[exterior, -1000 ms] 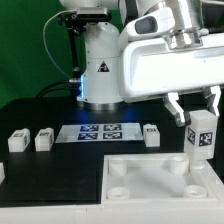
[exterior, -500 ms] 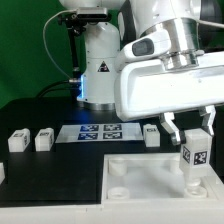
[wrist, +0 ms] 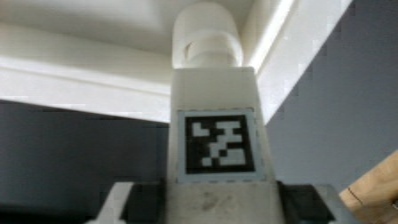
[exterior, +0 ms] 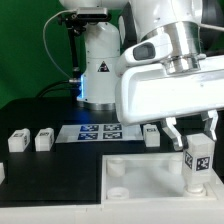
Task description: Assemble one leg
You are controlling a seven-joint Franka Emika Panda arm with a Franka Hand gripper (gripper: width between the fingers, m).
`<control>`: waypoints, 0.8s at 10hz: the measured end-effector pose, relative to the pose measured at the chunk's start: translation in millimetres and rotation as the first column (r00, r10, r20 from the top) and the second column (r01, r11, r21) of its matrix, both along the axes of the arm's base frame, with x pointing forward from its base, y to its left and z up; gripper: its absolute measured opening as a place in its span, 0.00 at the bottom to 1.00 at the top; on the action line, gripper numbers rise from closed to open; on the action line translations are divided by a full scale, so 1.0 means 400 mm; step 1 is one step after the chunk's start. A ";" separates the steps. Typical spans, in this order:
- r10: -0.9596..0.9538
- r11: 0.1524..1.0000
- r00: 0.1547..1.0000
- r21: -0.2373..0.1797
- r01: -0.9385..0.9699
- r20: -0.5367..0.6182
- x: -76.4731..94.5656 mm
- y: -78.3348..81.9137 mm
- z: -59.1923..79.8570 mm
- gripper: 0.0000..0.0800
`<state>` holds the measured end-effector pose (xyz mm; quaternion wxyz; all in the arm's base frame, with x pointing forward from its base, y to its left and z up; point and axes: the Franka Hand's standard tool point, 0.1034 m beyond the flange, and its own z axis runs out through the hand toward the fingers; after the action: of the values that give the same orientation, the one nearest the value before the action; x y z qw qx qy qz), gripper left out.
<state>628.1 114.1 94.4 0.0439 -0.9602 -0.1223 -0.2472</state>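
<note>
The claw was clamped on the upright leg, just above the white plate. To seat it well, it needed a vertical, slow descent into a corner socket, which I could see here.

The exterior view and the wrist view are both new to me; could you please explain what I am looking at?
The big white machine is a robot arm; its two-finger gripper is shut on the leg, a small white tagged block, held upright over the white plate. The exterior view comes from a camera off the arm; the wrist view looks along the leg from the wrist. On the dark table lie spare legs and the flat marker board.
</note>
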 end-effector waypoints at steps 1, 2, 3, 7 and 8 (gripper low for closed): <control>0.001 1.000 1.000 0.001 -0.001 0.006 -0.002 0.003 -0.008 0.37; -0.001 1.000 1.000 0.004 0.001 0.024 0.000 0.004 -0.010 0.37; -0.003 1.000 0.999 0.007 0.003 0.043 0.002 0.005 -0.011 0.37; -0.006 1.000 0.997 0.010 0.005 0.074 0.000 0.003 -0.012 0.38; -0.006 1.000 0.997 0.010 0.005 0.074 -0.001 0.003 -0.013 0.64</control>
<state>627.9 115.4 89.4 0.0433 -0.9506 -0.1198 -0.2832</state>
